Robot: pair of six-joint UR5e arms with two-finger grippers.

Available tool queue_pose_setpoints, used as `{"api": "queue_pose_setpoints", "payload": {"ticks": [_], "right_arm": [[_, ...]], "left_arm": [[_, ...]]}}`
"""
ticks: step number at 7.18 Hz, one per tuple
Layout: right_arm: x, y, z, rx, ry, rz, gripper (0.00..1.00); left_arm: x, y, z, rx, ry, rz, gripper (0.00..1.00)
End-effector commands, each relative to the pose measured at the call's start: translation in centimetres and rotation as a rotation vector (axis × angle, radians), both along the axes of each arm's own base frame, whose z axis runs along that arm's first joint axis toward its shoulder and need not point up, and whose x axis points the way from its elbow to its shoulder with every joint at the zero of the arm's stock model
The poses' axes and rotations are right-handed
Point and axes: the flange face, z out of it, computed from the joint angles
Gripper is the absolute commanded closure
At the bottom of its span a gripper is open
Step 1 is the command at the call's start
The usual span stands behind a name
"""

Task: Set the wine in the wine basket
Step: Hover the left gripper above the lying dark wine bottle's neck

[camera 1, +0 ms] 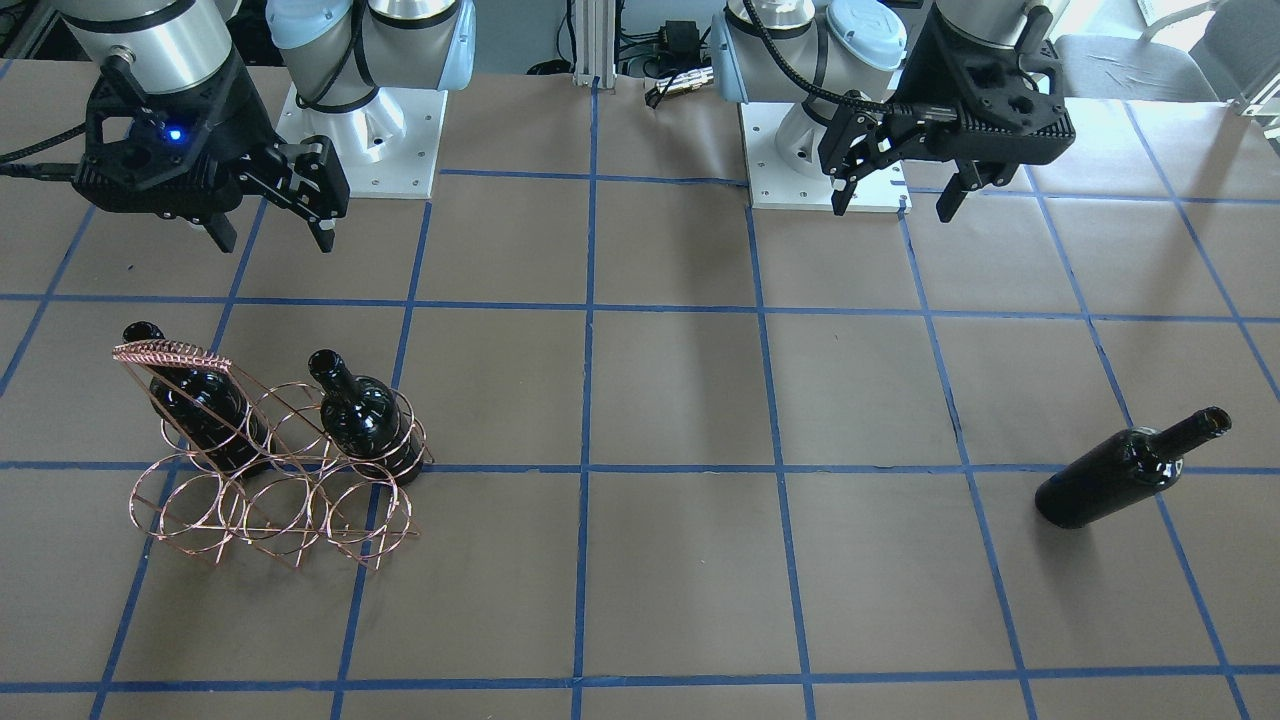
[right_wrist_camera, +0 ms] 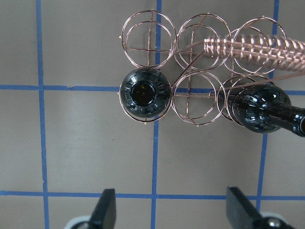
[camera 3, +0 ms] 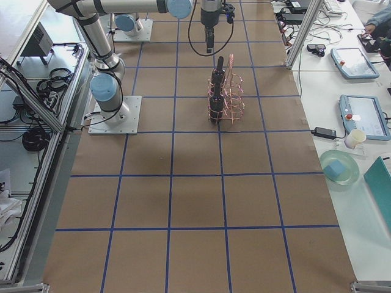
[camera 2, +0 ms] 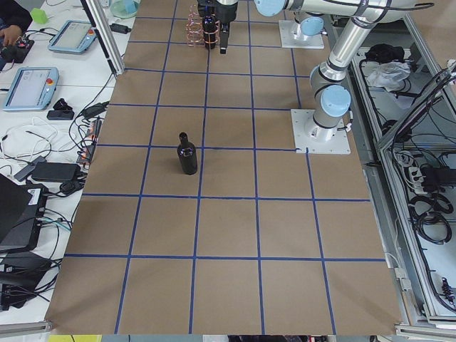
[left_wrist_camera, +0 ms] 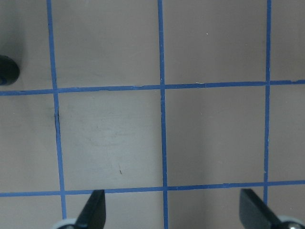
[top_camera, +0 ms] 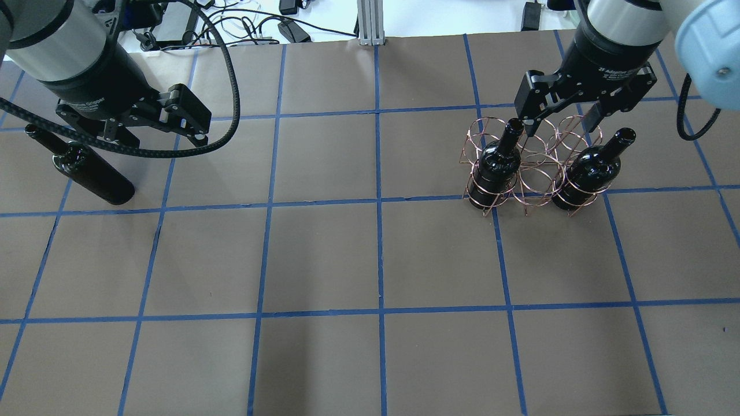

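One wine bottle (camera 1: 1130, 470) stands upright alone on the table, also in the overhead view (top_camera: 87, 170) and the exterior left view (camera 2: 187, 153). My left gripper (camera 1: 893, 208) hangs open and empty above the table, behind that bottle; its wrist view (left_wrist_camera: 174, 212) shows only a dark edge of the bottle (left_wrist_camera: 5, 69). The copper wire wine basket (top_camera: 535, 173) holds two more bottles (top_camera: 497, 164) (top_camera: 589, 167) upright in the end rings of one row. My right gripper (top_camera: 558, 128) is open and empty above the basket, and its wrist view (right_wrist_camera: 174, 210) looks down on the basket (right_wrist_camera: 190, 71).
The table is brown paper with a blue tape grid (top_camera: 378, 202). The two arm bases (camera 1: 370, 120) (camera 1: 800, 130) stand at the robot's edge. Cables and devices (top_camera: 260, 26) lie beyond the far edge. Several basket rings hold nothing.
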Motion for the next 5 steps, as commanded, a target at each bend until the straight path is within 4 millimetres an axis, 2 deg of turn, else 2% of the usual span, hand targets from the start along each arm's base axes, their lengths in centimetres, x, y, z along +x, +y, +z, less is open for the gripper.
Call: {"api": "queue_pose_setpoints", "payload": {"ticks": [1, 5], "right_arm": [[-0.02, 0.01, -0.03, 0.000, 0.001, 0.002, 0.16], [0.14, 0.11, -0.03, 0.000, -0.001, 0.000, 0.17]], "left_arm": [[0.17, -0.54, -0.65, 0.013, -0.001, 0.002, 0.00], [0.24, -0.35, -0.31, 0.005, -0.003, -0.010, 0.00]]}}
